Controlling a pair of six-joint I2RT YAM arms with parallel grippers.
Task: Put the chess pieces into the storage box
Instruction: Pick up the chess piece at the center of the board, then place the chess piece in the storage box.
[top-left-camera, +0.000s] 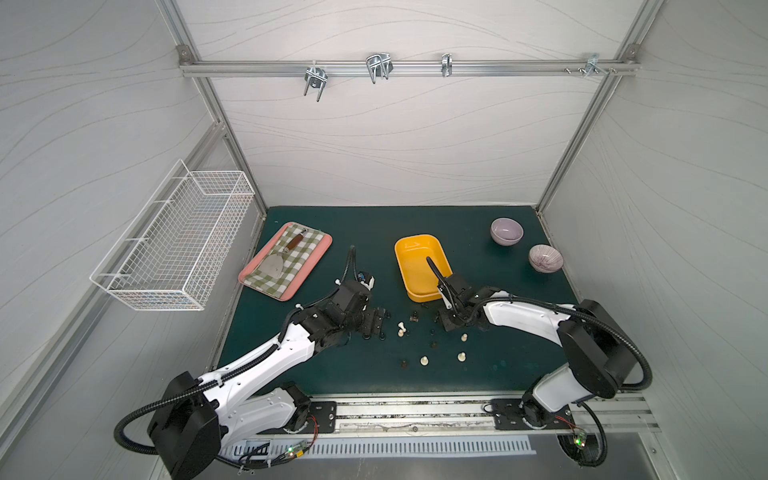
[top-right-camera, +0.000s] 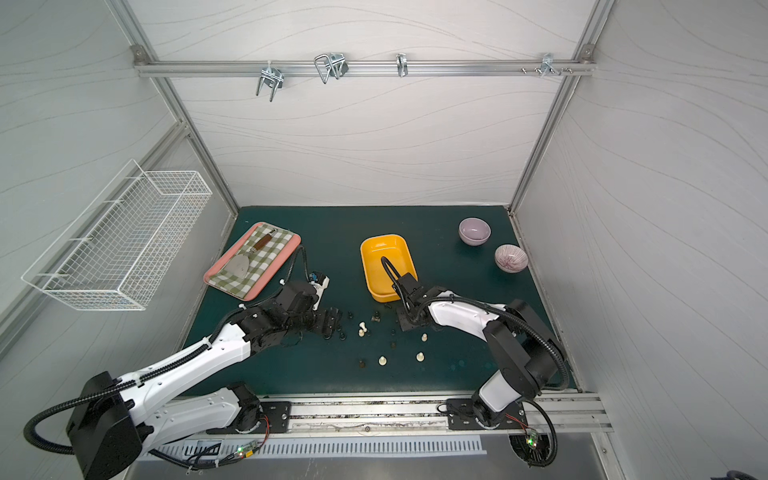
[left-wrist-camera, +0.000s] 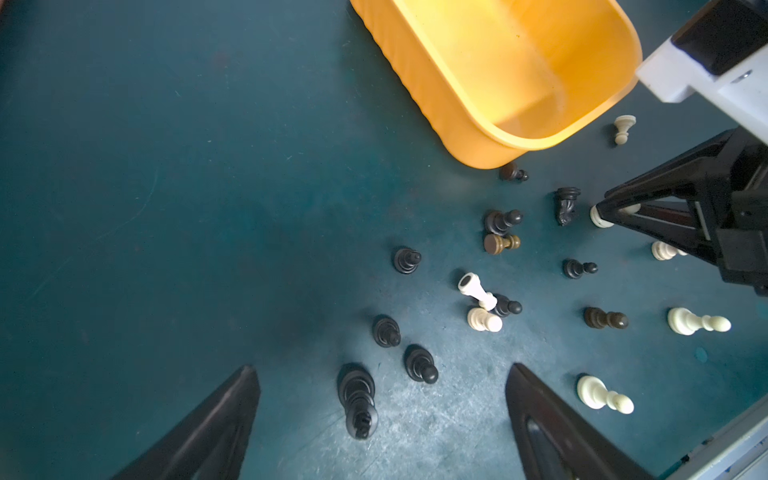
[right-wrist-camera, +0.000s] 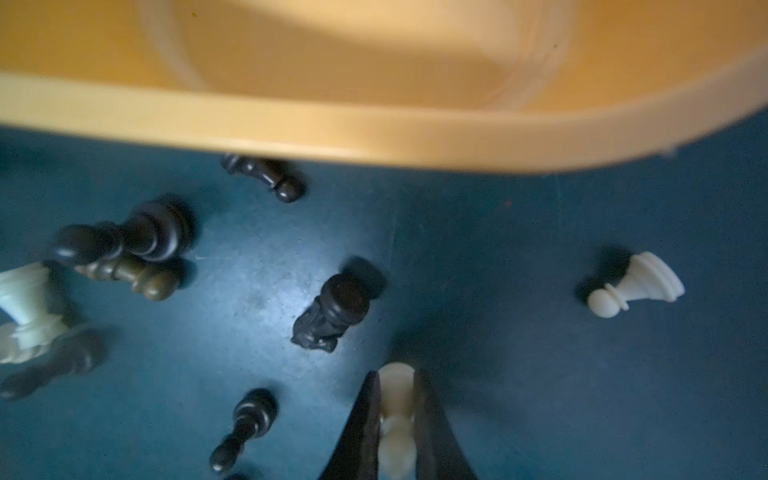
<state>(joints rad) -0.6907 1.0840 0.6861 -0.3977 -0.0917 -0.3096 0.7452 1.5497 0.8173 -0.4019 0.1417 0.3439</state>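
The yellow storage box (top-left-camera: 419, 266) (top-right-camera: 386, 266) sits mid-table, and the part of its inside that shows is bare. Several black and cream chess pieces (top-left-camera: 424, 360) (left-wrist-camera: 503, 220) are scattered on the green mat in front of it, some upright and some toppled. My right gripper (right-wrist-camera: 397, 374) (top-left-camera: 446, 320) is just in front of the box's near rim (right-wrist-camera: 374, 137), low over the mat. It is shut on a cream chess piece (right-wrist-camera: 396, 444). My left gripper (left-wrist-camera: 382, 370) (top-left-camera: 376, 322) hangs open over the left of the scatter, a tall black piece (left-wrist-camera: 357, 399) between its fingers, untouched.
A pink tray (top-left-camera: 326, 245) with checked cloth and a spatula lies at the back left. Two bowls (top-left-camera: 506, 230) (top-left-camera: 545, 257) stand at the back right. A white wire basket (top-left-camera: 174, 245) hangs on the left wall. A toppled black knight (right-wrist-camera: 328, 311) lies near the right fingers.
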